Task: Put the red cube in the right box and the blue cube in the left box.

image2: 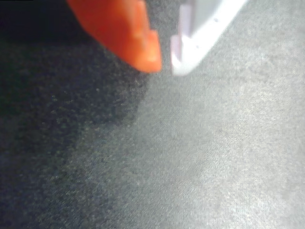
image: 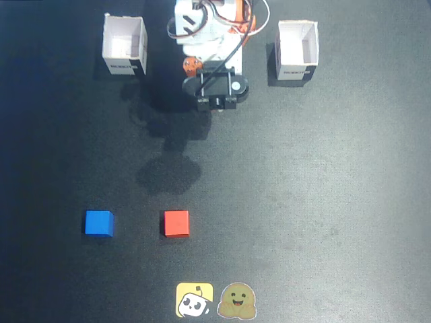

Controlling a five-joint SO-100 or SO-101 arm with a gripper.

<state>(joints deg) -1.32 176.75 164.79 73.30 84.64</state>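
Note:
In the fixed view the red cube (image: 176, 223) sits on the dark mat at lower centre-left. The blue cube (image: 99, 223) sits to its left, about a hand's width away. Two open white boxes stand at the back, one on the left (image: 125, 66) and one on the right (image: 296, 72); both look empty. The arm (image: 214, 84) is folded at the back centre between the boxes, far from both cubes. In the wrist view my gripper (image2: 165, 67) shows an orange finger (image2: 128, 33) and a white finger (image2: 205, 28) with tips almost together, holding nothing, above bare mat.
Two small cartoon stickers (image: 194, 299) (image: 236, 301) lie at the front edge of the mat. The arm's shadow (image: 168, 171) falls on the mat between the arm and the cubes.

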